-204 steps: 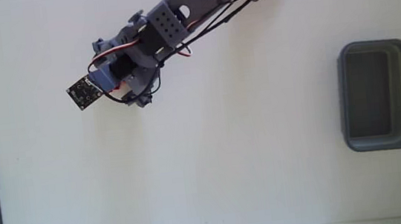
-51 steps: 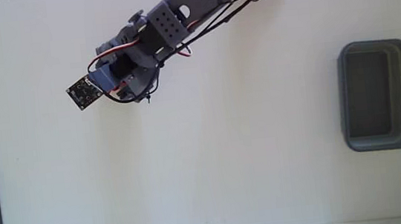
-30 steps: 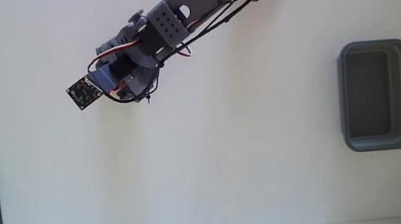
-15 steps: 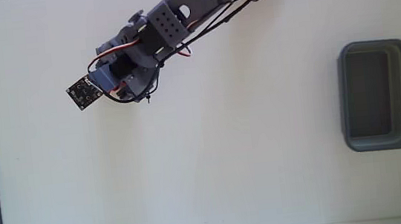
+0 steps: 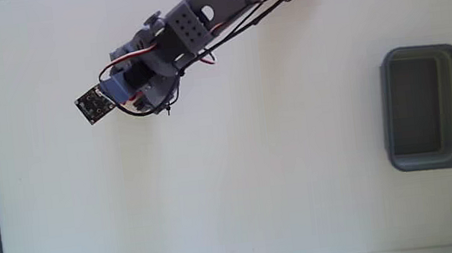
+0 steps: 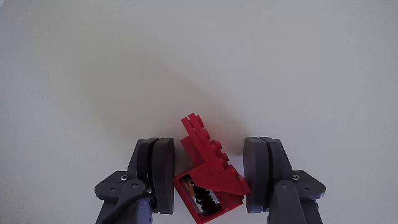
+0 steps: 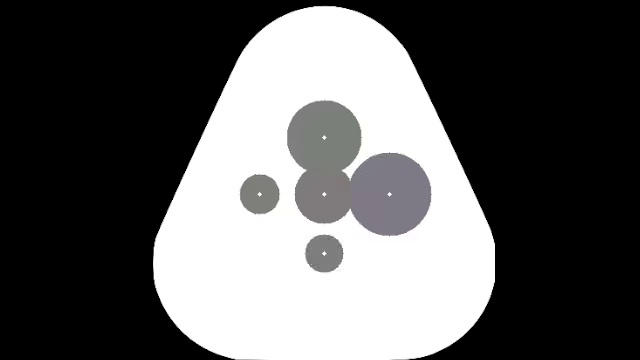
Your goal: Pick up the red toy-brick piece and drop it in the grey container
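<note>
fingers (image 6: 210, 180) sit partly open around the red toy-brick piece (image 6: 208, 175) on the pale surface (image 6: 292, 68), pads touching its sides; the grey container (image 5: 424, 107) lies well apart at the fixed view's right.

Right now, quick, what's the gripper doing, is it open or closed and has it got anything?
Gripper: closed around the red toy-brick piece in the wrist view, one finger on each side of it; a firm grip cannot be told.

Between the dark-grey fingers (image 6: 163, 174) sits the bright-red toy-brick piece (image 6: 208, 171) (dark spot inside), the table (image 6: 280, 68) beyond them plain off-white; the container (image 5: 423, 106) is grey.
</note>
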You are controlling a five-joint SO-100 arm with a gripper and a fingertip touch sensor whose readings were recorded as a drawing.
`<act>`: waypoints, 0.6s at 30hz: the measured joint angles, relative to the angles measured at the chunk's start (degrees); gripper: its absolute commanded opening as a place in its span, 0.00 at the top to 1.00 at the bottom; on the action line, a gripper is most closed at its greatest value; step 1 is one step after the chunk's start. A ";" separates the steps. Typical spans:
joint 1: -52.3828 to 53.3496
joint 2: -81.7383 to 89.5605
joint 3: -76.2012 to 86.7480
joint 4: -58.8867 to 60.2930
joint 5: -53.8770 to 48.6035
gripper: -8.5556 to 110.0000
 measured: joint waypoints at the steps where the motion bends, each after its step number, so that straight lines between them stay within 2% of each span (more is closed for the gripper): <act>1: 0.00 0.00 -0.26 0.79 -0.09 0.42; 18: 0.00 0.00 -11.25 12.39 -0.09 0.42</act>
